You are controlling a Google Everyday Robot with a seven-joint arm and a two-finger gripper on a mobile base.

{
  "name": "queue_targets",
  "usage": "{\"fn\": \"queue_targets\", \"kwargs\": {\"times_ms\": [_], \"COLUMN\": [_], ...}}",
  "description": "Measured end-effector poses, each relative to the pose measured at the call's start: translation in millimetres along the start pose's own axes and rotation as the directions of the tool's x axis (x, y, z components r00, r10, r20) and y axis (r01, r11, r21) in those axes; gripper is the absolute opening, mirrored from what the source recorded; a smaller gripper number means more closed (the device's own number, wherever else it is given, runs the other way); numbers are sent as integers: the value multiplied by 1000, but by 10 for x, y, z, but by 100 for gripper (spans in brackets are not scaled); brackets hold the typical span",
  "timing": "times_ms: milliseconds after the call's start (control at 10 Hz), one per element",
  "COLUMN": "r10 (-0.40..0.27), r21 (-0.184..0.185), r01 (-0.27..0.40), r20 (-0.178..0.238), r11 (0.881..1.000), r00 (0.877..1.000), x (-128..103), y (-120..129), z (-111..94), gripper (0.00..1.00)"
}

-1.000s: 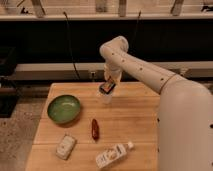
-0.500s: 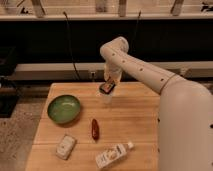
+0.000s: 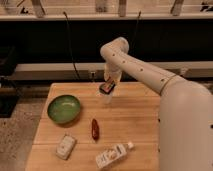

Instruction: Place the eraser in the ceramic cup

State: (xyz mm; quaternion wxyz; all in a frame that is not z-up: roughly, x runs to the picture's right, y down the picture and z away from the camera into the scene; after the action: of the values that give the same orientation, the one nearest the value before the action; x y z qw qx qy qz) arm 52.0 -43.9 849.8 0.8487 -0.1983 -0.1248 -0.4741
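My gripper (image 3: 107,85) hangs over the far middle of the wooden table (image 3: 140,125), at the end of the white arm that reaches in from the right. It is shut on the eraser (image 3: 106,88), a small dark flat block with an orange-red edge. The ceramic cup (image 3: 108,98), small, white and narrow, stands on the table directly under the eraser. The eraser sits just above the cup's rim, and the gripper and eraser hide part of the cup's mouth.
A wide green bowl (image 3: 64,109) stands at the table's left. A red pepper-like object (image 3: 94,128) lies near the middle, a white packet (image 3: 65,146) at the front left, a white bottle (image 3: 114,155) on its side at the front. The robot's white body fills the right.
The gripper with the eraser has barely shifted; it stays over the cup. Nothing else has moved.
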Motion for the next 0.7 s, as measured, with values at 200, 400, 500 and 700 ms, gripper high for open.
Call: {"fn": "queue_targets", "kwargs": {"times_ms": [200,400,500,700], "r10": [8,6,6,2], "r21": [13,28,31,41], "r01": [-7,-4,-3,4], "r20": [-39,-91,-107,-148], "r11": [1000,1000,1000,999], "r00": [999,996,994,989], "x": [43,79,96,137], "y": [29,10,17,18], "z": [-28,-39,-37,-40], "gripper": [0,0,0,0]}}
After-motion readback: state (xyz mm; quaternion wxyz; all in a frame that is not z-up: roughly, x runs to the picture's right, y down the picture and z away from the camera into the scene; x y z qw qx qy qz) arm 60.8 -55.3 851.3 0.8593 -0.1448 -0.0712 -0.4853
